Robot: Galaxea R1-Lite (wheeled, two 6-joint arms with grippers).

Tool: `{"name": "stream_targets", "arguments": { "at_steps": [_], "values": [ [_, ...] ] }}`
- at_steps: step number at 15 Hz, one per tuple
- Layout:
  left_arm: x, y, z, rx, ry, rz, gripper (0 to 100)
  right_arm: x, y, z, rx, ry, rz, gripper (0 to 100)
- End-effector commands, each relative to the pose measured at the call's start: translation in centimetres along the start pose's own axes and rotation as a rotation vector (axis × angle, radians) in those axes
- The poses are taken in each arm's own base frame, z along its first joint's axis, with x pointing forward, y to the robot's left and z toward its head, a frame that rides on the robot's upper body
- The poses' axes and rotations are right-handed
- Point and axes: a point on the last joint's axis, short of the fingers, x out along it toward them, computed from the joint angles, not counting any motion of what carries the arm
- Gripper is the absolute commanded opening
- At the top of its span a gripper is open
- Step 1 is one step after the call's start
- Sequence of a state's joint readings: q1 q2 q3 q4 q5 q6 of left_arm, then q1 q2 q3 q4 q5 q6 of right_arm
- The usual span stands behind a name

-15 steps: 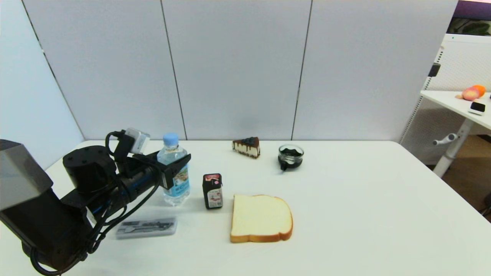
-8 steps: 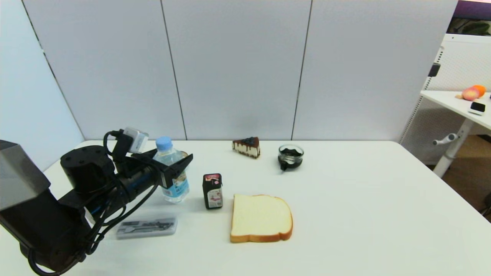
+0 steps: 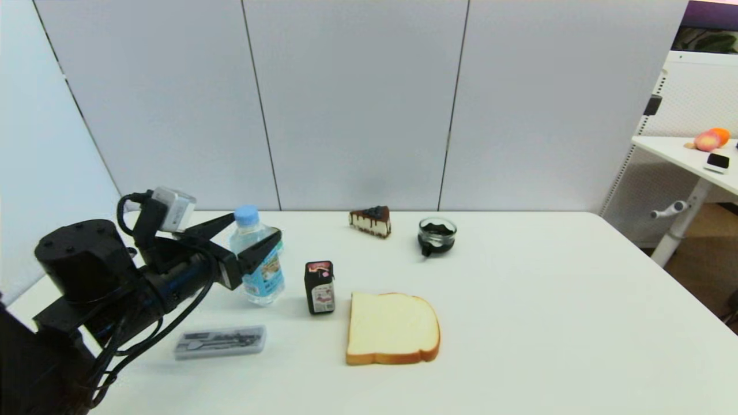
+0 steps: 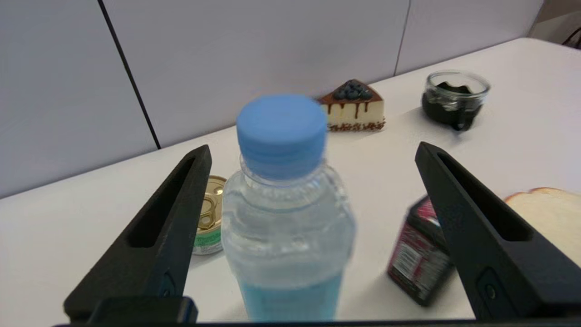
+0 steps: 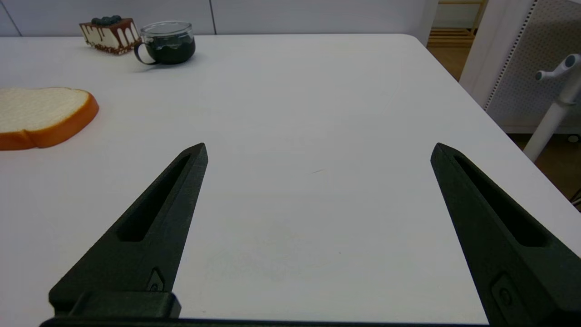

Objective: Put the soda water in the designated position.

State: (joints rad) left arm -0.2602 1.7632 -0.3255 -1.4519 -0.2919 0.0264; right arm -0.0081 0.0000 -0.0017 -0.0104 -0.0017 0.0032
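bottle: the soda [image 3: 258, 258] stood upright on the bench [image 3: 519, 300], left side, just left of the little black carton [image 3: 320, 286]. There was a small can [image 4: 209, 213] right behind it too.

left end effector: mine [image 3: 248, 236] was spread wide, fingers on either side of the bottle's shoulder and not touching it. So released, nothing gripped. In my wrist view the cap [image 4: 281, 134] sat between the two fingers with clear gaps on both sides.

what changed: a second back my fingers were closed around the bottle and it sat a touch further right and higher. Half a second back it was already down where it was now, with me still close in. Since then my arm had pulled back to the left and the fingers had let go.

what that means: looks to me like the drop-off was done, assuming that spot was the designated one (no marker visible, so can't confirm). Only job left was backing out without clipping the cap.

right end effector: parked [image 5: 317, 181], fingers wide apart over bare bench, holding nothing.

other stuff: bread [image 3: 392, 327], cake slice [image 3: 371, 221], glass cup [image 3: 437, 234], flat case [image 3: 220, 341] — none of it had moved.
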Motion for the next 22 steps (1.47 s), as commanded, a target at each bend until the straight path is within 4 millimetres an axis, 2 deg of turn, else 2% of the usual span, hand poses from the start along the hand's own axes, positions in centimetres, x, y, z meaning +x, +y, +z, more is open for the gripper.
{"name": "stream_targets", "arguments": {
  "at_steps": [1, 3, 4, 7, 9, 12, 17, 20, 22],
  "values": [
    [-6.4, -1.8, 4.7, 0.04, -0.132, -0.007, 100, 0.0, 0.0, 0.0, 0.0, 0.001, 0.001, 100],
    [-9.0, -2.5, 6.0, 0.054, -0.208, -0.002, 100, 0.0, 0.0, 0.0, 0.0, 0.0, 0.001, 100],
    [-11.0, -3.1, 6.5, 0.048, -0.243, 0.005, 100, 0.0, 0.0, 0.0, 0.0, 0.0, 0.001, 100],
    [-16.4, -4.2, 5.9, 0.041, -0.258, 0.062, 100, 0.0, 0.0, 0.0, -0.002, 0.001, 0.001, 100],
    [-18.9, -4.9, 5.1, 0.017, -0.247, 0.092, 100, 0.0, 0.0, 0.0, 0.0, 0.0, 0.001, 100],
    [-20.0, -4.8, 4.2, 0.028, -0.159, 0.21, 100, 0.0, 0.0, 0.0, 0.0, 0.001, 0.001, 100],
    [-23.5, -6.7, 2.3, 0.066, -0.155, 0.267, 100, 0.0, 0.0, 0.0, 0.0, 0.001, 0.001, 100],
    [-25.4, -7.9, -0.2, 0.115, -0.141, 0.294, 100, 0.0, 0.0, 0.0, 0.0, 0.0, 0.001, 100],
    [-26.1, -8.1, -2.8, 0.148, -0.079, 0.381, 100, 0.0, 0.0, 0.0, 0.0, 0.0, 0.001, 100]
  ]
}}
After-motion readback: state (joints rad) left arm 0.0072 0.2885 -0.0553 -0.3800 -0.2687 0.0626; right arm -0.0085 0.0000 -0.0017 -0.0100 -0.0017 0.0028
